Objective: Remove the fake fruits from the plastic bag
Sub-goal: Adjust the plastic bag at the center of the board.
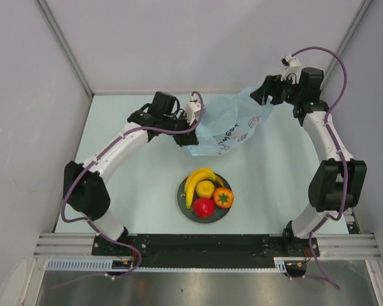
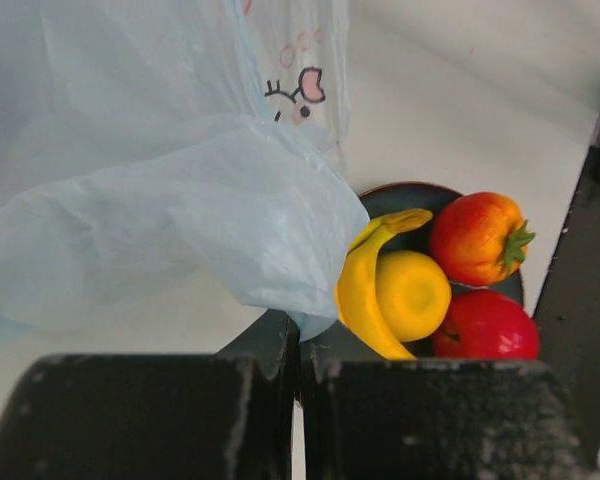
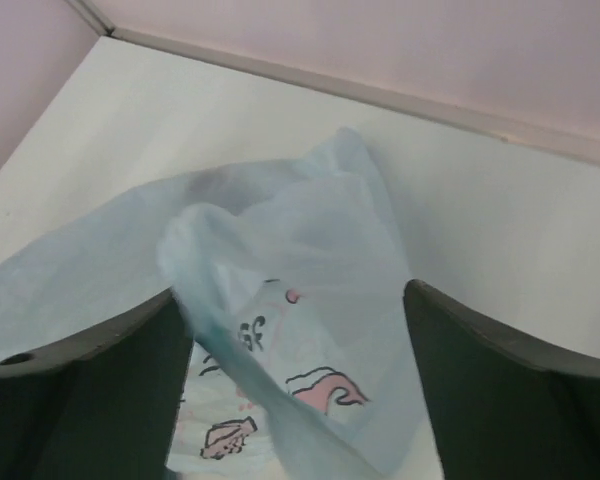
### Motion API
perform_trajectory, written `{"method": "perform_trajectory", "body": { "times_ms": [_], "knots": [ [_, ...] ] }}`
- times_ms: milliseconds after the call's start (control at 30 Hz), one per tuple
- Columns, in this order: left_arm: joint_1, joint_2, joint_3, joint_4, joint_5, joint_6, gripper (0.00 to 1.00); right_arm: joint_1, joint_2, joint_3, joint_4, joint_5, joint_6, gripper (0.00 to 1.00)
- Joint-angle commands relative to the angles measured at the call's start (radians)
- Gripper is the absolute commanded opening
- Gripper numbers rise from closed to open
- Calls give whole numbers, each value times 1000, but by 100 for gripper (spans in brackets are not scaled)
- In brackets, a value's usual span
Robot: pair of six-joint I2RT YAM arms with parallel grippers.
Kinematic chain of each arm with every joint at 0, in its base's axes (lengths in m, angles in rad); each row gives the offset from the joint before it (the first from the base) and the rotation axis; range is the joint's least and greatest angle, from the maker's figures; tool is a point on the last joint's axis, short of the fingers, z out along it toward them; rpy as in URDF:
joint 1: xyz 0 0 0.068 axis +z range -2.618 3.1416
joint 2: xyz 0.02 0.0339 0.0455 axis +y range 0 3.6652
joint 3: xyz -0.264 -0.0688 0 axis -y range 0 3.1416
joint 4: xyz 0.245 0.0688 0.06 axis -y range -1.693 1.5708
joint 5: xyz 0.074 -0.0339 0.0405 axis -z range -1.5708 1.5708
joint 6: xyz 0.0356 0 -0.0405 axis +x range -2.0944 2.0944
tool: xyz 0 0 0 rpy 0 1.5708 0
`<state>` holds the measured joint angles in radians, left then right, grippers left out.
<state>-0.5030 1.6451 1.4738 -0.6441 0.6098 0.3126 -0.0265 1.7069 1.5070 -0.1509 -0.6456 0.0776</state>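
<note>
The light-blue plastic bag [image 1: 226, 124] hangs from my left gripper above the back middle of the table. My left gripper [image 1: 182, 136] is shut on the bag's near edge; in the left wrist view the jaws pinch a corner of the bag [image 2: 230, 210]. My right gripper [image 1: 263, 94] is open over the bag's far right end, and the bag [image 3: 280, 290] sits between its fingers [image 3: 80, 400] without being held. The banana bunch [image 1: 198, 180], yellow round fruit [image 1: 205, 189], red apple [image 1: 203, 206] and orange fruit [image 1: 223, 197] lie on the dark teal plate [image 1: 182, 207]. The purple ball is not in view.
White walls enclose the table on the left, back and right. The plate stands at the near middle, between the two arm bases. The black rail [image 1: 204, 242] runs along the near edge.
</note>
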Motion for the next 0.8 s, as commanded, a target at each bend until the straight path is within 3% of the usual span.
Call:
{"method": "perform_trajectory", "body": {
  "times_ms": [0,233,267,300,367,400,500,600,767],
  "knots": [
    [0,-44,66,43,84,-79,0,23,-171,21,16,-20,-61,99],
    [0,-25,123,49,123,-155,0,229,-348,-89,-209,-43,-370,99],
    [0,-22,129,46,128,-159,0,272,-351,-120,-237,-43,-445,95],
    [0,-19,137,46,134,-164,0,290,-346,-132,-262,-36,-484,80],
    [0,-18,144,40,140,-167,0,318,-337,-158,-280,-5,-527,67],
    [0,-18,152,38,145,-170,0,339,-325,-181,-277,13,-564,53],
    [0,-22,161,35,153,-178,0,359,-267,-188,-279,66,-608,29],
    [0,-33,163,38,157,-182,0,359,-221,-188,-247,125,-616,12],
    [0,-51,164,44,173,-188,0,370,-119,-183,-181,187,-630,3]
  ]
}}
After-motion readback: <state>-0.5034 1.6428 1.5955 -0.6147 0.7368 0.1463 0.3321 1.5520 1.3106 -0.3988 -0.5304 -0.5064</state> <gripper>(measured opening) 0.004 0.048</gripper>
